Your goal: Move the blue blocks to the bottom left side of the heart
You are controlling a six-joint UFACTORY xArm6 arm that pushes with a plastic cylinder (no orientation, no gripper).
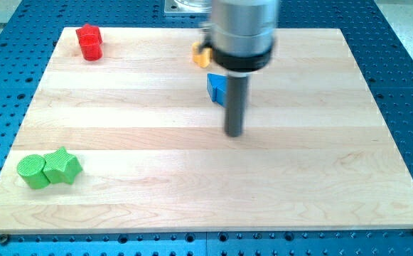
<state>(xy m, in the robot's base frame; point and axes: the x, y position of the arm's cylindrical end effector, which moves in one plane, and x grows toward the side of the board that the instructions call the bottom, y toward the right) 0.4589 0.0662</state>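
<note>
A blue block (215,88) lies near the view's top centre, partly hidden behind the rod; its shape cannot be made out. My tip (234,134) rests on the board just below and right of it, a short gap away. A yellow block (201,53) sits above the blue block, partly hidden by the arm's grey body; its shape cannot be made out. A second blue block shows, touching the first.
A red block (89,42) stands at the top left corner of the wooden board (192,185). A green round block (33,171) and a green star block (62,166) touch each other at the bottom left. A blue perforated table surrounds the board.
</note>
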